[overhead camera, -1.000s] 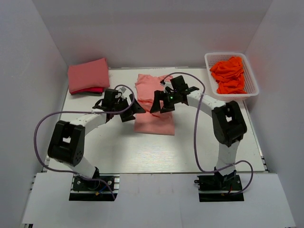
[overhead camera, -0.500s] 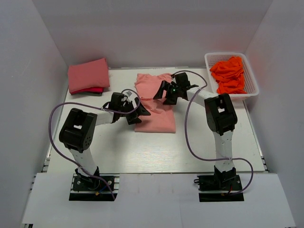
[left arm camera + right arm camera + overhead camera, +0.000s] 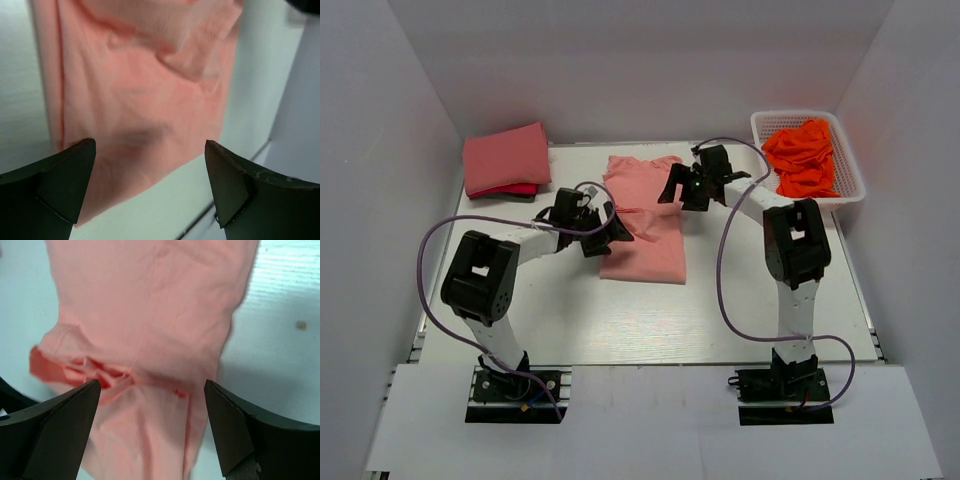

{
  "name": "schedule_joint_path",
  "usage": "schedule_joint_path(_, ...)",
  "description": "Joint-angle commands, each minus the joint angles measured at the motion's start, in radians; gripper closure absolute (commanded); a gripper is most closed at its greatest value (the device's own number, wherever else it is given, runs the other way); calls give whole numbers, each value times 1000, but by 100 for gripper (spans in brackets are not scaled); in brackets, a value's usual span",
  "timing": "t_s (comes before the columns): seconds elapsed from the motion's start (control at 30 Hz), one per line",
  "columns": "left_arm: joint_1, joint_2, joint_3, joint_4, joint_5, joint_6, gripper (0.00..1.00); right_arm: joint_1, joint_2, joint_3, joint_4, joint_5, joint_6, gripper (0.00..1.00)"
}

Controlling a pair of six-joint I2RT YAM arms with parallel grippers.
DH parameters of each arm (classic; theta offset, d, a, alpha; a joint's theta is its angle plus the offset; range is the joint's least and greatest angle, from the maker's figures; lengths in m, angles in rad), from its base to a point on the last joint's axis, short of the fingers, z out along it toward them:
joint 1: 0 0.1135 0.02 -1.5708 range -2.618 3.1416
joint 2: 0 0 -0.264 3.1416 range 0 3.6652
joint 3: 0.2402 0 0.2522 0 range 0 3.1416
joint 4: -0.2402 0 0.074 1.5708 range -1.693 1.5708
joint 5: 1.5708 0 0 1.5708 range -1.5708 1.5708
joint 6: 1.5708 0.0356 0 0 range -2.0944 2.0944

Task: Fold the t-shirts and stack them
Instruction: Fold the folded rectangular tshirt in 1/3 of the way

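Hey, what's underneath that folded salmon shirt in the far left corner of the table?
A deeper rose folded shirt lies under the salmon shirt; only its near edge peeks out. The rest of it is covered.

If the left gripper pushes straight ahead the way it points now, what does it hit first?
Most likely the pink shirt spread on the table: it fills the gap between the open fingers of the left gripper. How far off it lies is hard to judge.
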Motion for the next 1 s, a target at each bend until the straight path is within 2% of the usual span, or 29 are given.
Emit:
schedule_joint_path(0.0,0,-94,126,-102,-158,70,0,-2,-164,-40,9,16,-142,10)
schedule_joint_path(0.07,20,-81,195,-132,-242,94,0,-3,-187,-77,-3,41,-194,10)
schedule_joint_path(0.13,33,-37,252,-185,-335,137,0,1,-189,-78,-34,42,-263,13)
schedule_joint_path(0.2,33,10,348,-218,-370,176,0,4,-161,-74,-46,7,-293,18)
schedule_joint_path(0.37,33,164,470,-232,-323,250,15,0,-97,-3,-95,2,-294,28)
schedule_joint_path(0.43,33,182,481,-214,-311,250,26,1,-66,24,-118,16,-297,31)
schedule_joint_path(0.57,33,209,471,-177,-231,259,36,1,-34,40,-129,4,-293,34)
schedule_joint_path(0.63,33,236,471,-166,-207,259,40,3,-26,40,-137,1,-293,42)
schedule_joint_path(0.73,33,245,462,-153,-188,269,46,4,-20,32,-134,-7,-291,46)
schedule_joint_path(0.83,33,255,453,-143,-179,260,57,6,-12,20,-134,-17,-285,56)
schedule_joint_path(0.97,33,255,453,-143,-116,246,86,-9,-11,6,-120,-36,-276,72)
